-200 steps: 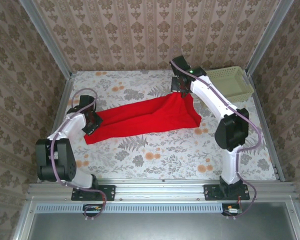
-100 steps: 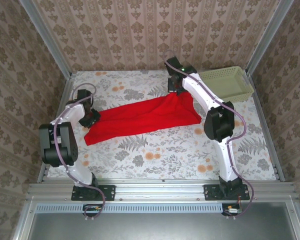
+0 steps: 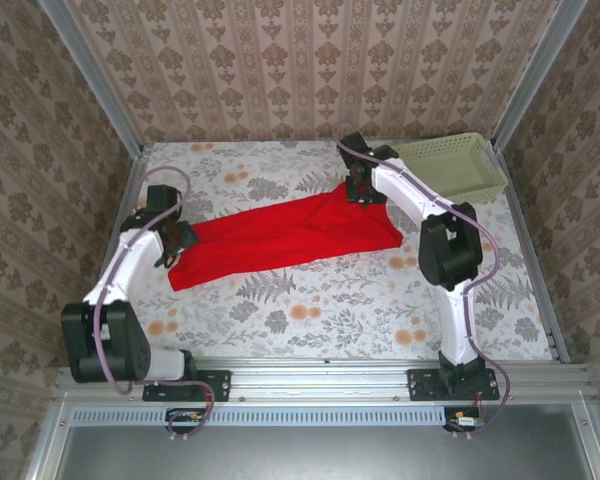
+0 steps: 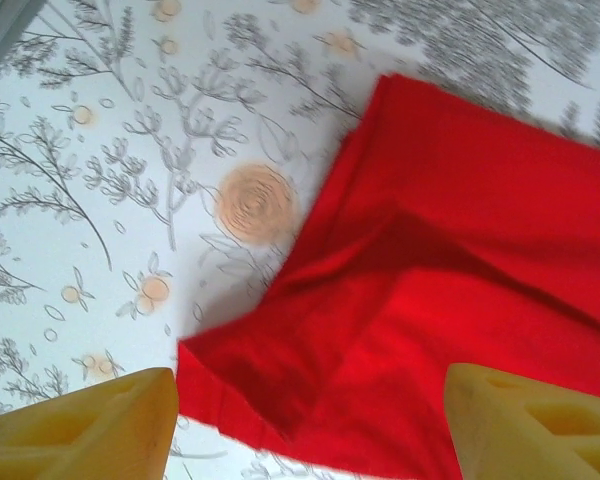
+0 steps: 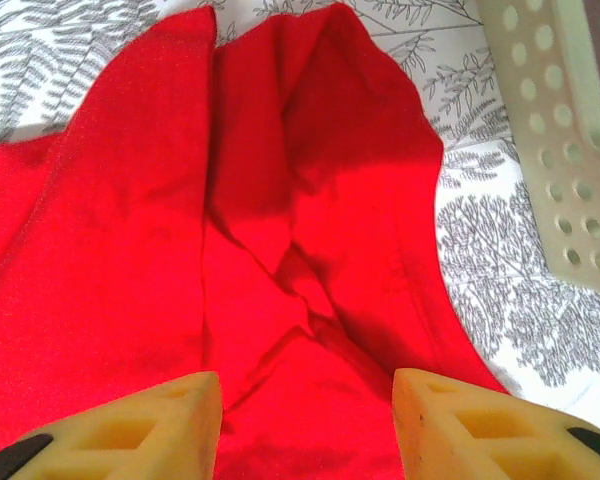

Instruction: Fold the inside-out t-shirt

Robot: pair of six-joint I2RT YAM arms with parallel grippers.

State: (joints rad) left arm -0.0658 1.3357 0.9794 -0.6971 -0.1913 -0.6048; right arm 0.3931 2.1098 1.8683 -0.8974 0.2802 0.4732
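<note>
The inside-out t-shirt (image 3: 280, 235) lies as a long red band across the floral table, running from lower left to upper right. My left gripper (image 3: 174, 240) hovers at its left end, open. In the left wrist view the yellow fingers (image 4: 80, 430) stand wide apart over a folded corner of the t-shirt (image 4: 460, 230), with nothing gripped. My right gripper (image 3: 361, 190) sits at the band's far right end, open too. Its fingers (image 5: 130, 430) straddle creased red t-shirt cloth (image 5: 280, 200) without pinching it.
A pale green perforated basket (image 3: 452, 166) stands at the back right corner, and its wall (image 5: 570, 120) is close to the right gripper. Metal rails and patterned walls enclose the table. Bare floral table (image 3: 330, 310) lies in front of the shirt.
Both grippers have gone from shut to open and let go of the shirt's ends. The right end of the cloth has settled flatter on the table. Both arms shifted slightly.
</note>
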